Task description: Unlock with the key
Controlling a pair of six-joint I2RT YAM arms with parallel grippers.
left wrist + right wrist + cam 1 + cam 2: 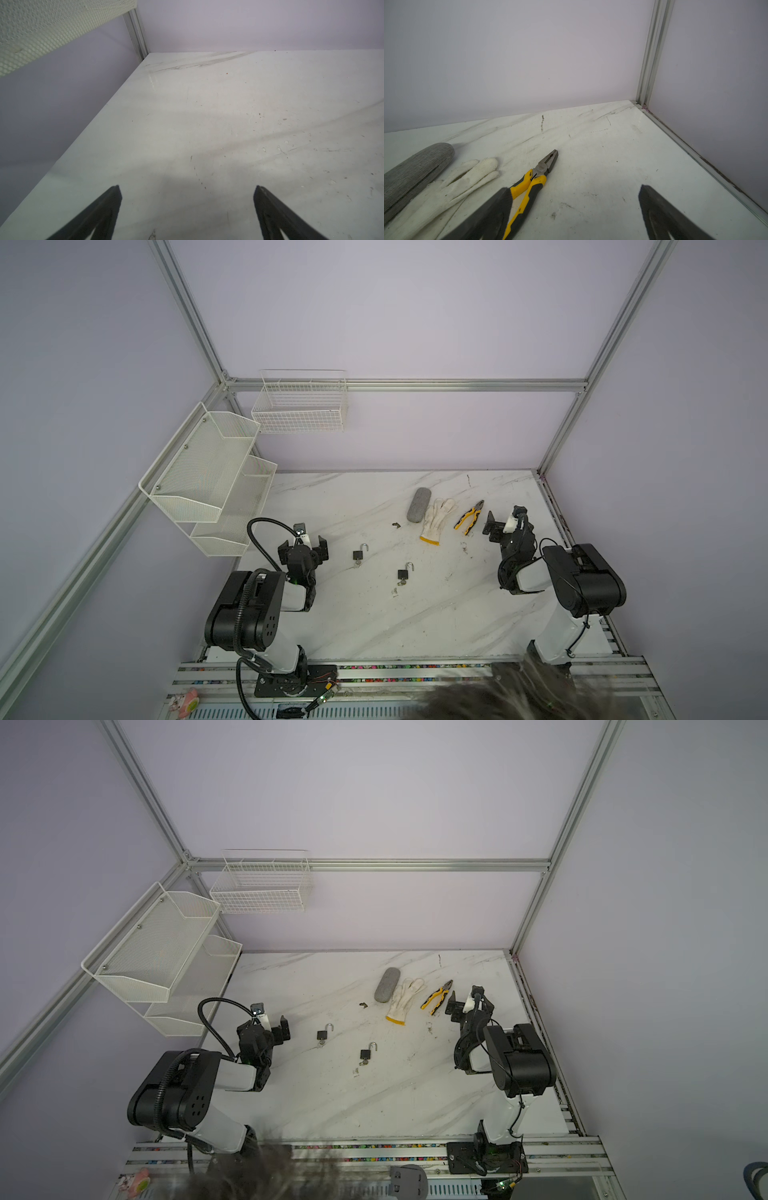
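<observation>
Two small black padlocks lie on the white marble table (415, 622), one left of the middle (360, 553) (324, 1032) and one nearer the front (404, 573) (367, 1052). Both shackles stand swung open, and a small key (356, 565) (401, 582) seems to stick out of each lock's base. A small dark metal piece (396, 525) lies farther back. My left gripper (302, 543) (187, 187) is open and empty, left of the padlocks. At the right side my right gripper (505, 516) (574, 188) is open beside the pliers. Neither wrist view shows a padlock.
Yellow-handled pliers (469, 519) (533, 182), a white glove (436, 520) (446, 191) and a grey oblong case (419, 504) (415, 166) lie at the back right. White mesh shelves (208, 472) and a wire basket (299, 406) hang on the left and back walls. Someone's hair (519, 693) shows at the front edge.
</observation>
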